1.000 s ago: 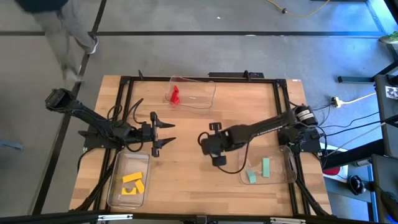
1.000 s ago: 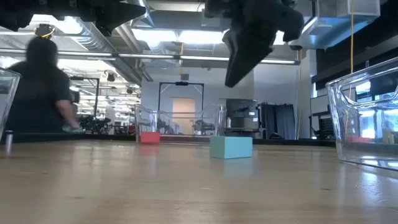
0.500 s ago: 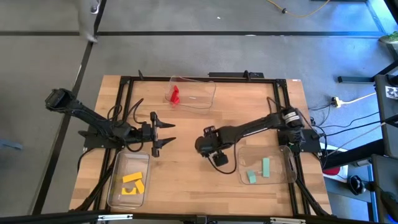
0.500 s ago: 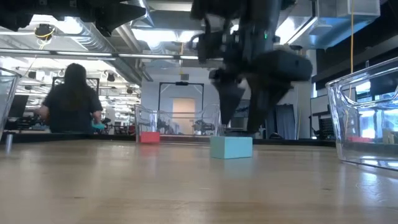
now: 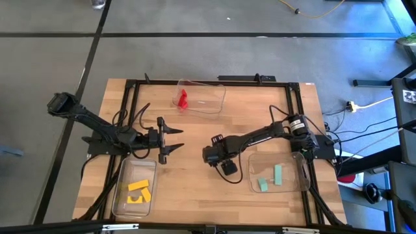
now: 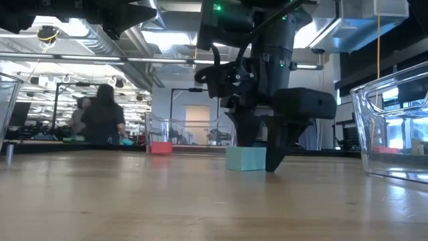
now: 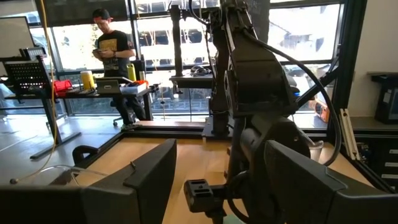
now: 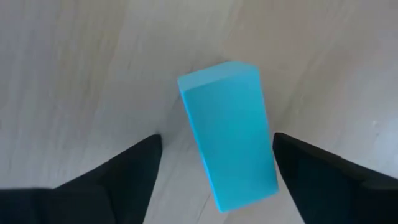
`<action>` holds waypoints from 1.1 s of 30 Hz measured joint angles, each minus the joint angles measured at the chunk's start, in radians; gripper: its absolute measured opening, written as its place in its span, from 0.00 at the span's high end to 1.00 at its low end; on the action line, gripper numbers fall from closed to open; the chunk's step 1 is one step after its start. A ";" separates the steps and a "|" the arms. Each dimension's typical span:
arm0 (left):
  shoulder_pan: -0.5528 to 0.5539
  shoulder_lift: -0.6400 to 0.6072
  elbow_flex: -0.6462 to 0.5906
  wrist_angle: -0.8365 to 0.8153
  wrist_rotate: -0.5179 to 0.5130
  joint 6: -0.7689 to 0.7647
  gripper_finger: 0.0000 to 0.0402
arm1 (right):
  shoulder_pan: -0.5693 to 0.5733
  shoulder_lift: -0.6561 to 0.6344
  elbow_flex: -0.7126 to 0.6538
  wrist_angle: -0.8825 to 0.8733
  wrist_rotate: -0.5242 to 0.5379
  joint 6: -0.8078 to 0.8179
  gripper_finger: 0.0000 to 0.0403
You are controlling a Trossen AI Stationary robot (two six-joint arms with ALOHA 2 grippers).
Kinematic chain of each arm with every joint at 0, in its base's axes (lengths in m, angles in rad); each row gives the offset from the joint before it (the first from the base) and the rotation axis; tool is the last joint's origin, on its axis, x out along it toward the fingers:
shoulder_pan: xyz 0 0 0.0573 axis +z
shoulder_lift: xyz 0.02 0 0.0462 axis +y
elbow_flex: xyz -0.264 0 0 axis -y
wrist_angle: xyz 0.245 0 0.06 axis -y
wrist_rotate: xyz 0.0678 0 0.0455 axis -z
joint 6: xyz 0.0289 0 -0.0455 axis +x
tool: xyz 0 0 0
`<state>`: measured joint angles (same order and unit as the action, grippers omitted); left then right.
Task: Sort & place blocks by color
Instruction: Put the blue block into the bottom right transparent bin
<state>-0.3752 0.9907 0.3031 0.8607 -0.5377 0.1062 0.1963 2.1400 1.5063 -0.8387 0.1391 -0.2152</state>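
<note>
Right gripper [image 8: 214,171] jaws open, one finger [image 8: 118,174] on each side of the teal block [image 8: 229,134], neither touching it; the block lies flat on the bare table [image 5: 195,188] near its middle, and in the low view the fingertips reach down to table level beside the block. Left gripper [image 5: 174,138] jaws also open and holding nothing, hovering left of centre, high above the table, behind and to the right of the near-left tray [image 5: 118,195], which holds yellow blocks [image 5: 138,192]. Near-right tray [image 5: 296,185] holds two teal blocks [image 5: 270,179]. Far tray [image 5: 218,101] at the back edge holds a red block [image 5: 182,99]. A person [image 6: 103,120] is visible in the room beyond the table.
</note>
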 joint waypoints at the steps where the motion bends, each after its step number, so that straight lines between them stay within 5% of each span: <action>1: 0.000 0.000 0.000 0.000 0.000 0.000 0.41 | 0.000 0.001 0.000 0.000 -0.008 0.000 0.23; 6: 0.000 0.000 0.000 0.000 0.000 0.000 0.41 | 0.001 0.002 -0.002 -0.003 -0.013 0.000 0.37; 12: 0.000 0.000 0.000 0.000 0.000 -0.001 0.41 | -0.001 0.004 -0.002 -0.021 -0.023 0.001 0.67; 18: -0.003 0.000 0.000 -0.024 0.001 -0.027 0.41 | -0.044 -0.049 -0.046 -0.105 -0.005 0.055 0.66; 24: -0.023 0.000 0.000 -0.048 0.005 -0.027 0.41 | -0.099 -0.287 -0.251 -0.092 0.129 0.178 0.66; 33: -0.026 0.000 0.000 -0.040 0.001 -0.026 0.41 | -0.110 -0.721 -0.660 0.439 0.173 0.340 0.66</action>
<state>-0.4016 0.9909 0.3027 0.8207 -0.5366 0.0803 0.0864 1.4191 0.8464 -0.3994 0.3116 0.1251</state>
